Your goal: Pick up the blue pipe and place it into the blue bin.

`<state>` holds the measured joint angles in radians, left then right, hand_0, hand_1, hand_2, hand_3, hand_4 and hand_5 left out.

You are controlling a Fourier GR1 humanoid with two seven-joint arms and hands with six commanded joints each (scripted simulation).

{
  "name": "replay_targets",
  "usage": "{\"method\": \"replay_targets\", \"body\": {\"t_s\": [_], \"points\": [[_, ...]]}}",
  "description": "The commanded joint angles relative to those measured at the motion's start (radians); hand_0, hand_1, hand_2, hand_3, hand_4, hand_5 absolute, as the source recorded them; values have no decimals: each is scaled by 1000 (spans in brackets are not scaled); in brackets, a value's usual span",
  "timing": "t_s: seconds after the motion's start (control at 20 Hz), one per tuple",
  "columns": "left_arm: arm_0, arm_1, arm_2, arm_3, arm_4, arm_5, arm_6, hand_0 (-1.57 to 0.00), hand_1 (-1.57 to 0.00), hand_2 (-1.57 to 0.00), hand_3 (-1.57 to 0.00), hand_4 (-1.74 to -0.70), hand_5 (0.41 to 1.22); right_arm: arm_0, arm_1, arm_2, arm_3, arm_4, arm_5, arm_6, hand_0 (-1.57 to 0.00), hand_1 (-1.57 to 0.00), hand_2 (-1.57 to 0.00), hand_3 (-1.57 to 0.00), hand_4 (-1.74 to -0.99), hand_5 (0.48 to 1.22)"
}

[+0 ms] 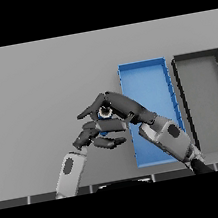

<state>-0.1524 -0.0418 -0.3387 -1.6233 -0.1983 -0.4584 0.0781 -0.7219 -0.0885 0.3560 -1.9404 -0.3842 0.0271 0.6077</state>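
The blue pipe (104,113) is pinched end-on in the curled right hand (118,107), held just left of the blue bin (142,69) for carrying over its rim. The left hand (98,136), fingers relaxed, is kept beside it, empty.

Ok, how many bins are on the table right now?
2. The blue bin sits right of centre, partly covered by the right hand; the black bin is beside it at the far right.
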Motion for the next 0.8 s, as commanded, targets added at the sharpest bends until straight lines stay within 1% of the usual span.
{"method": "replay_targets", "body": {"t_s": [0.0,0.1,0.15,0.2,0.25,0.35,0.4,0.45,0.5,0.55,0.65,0.75], "points": [[-1,4,2,4,0,-4,6,-6,-5,-5,-5,-906,445,-48,-32,-26,9,-54,-6,1,-1571,-1571,-1571,-1571,-1741,1221],[12,8,-4,5,0,-11,0,-3,-3,-3,-3,-906,437,-145,-72,-104,40,-125,-4,-21,-1571,-1571,-1571,-1571,-1741,1221],[3,-1,-5,3,1,-8,20,-3,-2,-2,-2,-905,435,-194,-102,-143,46,-123,-40,-26,-1571,-1571,-1571,-1571,-1741,1221],[3,7,0,0,1,-10,22,-2,-2,-2,-1,-905,433,-236,-128,-166,61,-102,-75,-31,-1571,-1571,-1571,-1571,-1741,1221],[-9,6,4,2,0,-8,38,-1,-1,-1,-1,-902,432,-263,-166,-200,80,-95,-96,-20,-1571,-1571,-1571,-1571,-1741,1221],[-7,12,9,4,-1,-8,39,0,0,0,0,-892,428,-286,-228,-242,111,-79,-124,1,-1571,-1571,-1571,-1571,-1741,1221],[-8,10,5,0,4,-14,43,0,0,0,0,-890,425,-291,-253,-270,154,-74,-137,1,-1571,-1571,-1571,-1571,-1741,1221],[-10,11,11,-2,10,-14,46,0,0,0,0,-890,421,-289,-280,-290,179,-81,-132,1,-1571,-1571,-1571,-1571,-1741,1221],[-5,12,7,-5,8,-14,33,0,0,0,0,-890,415,-274,-312,-316,197,-80,-130,-2,-1571,-1571,-1571,-1571,-1741,1221],[-14,15,15,-6,9,-12,40,0,0,0,1,-886,412,-248,-340,-325,198,-77,-120,0,-1571,-1571,-1571,-1571,-1741,1221],[-24,17,11,2,-2,-7,31,1,1,1,1,-877,412,-177,-379,-342,208,-56,-120,-2,-1571,-1571,-1571,-1571,-1741,1221],[0,23,-2,0,-20,-2,7,1,1,1,1,-871,415,-80,-401,-374,191,-72,-138,1,-1571,-1571,-1571,-1571,-1741,1221]]}}
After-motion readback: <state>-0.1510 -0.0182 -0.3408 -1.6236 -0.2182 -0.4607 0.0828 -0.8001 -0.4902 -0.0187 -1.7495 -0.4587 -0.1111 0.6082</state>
